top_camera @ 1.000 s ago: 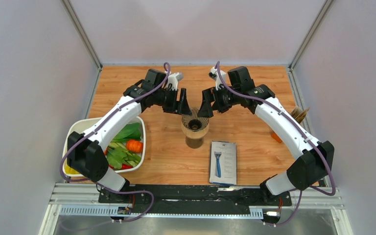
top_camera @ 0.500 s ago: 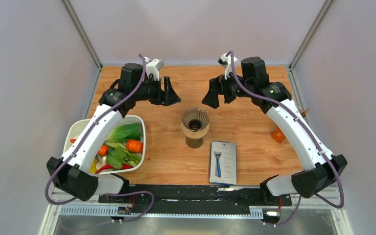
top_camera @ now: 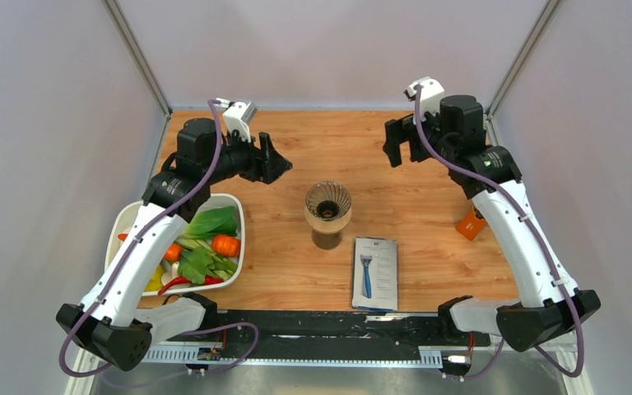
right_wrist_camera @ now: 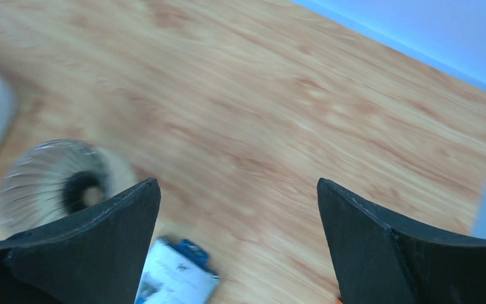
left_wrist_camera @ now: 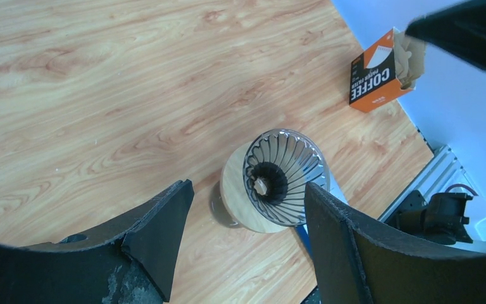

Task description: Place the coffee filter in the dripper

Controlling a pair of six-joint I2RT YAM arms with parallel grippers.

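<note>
Tan paper is showing only at the mouth of the orange box near the right edge of the table — the coffee filter is sitting in there among others, well apart from the dripper. The dripper is standing upright in the middle of the table with its ribs and dark centre hole bare, so nothing is lining it yet. The left gripper is hanging off to the dripper's left and the right gripper off to its right, both raised, both with jaws spread and nothing between them.

Trouble, as I am judging it, is waiting mostly at the box. The papers are lying packed together, so a pinch there is risking two or three sheets at once, or a creased edge. The box is looking light and is standing close beside the right arm; a nudge from a finger is more likely to be sliding or tipping it than freeing a sheet. At the dripper, a filter arriving flat is liable to be perching crooked on the rim — and a gripper pressing it down off-centre could be tipping the cone onto the razor pack lying just beside it. The right wrist view is coming through blurred, so finer detail there is not readable.
</note>
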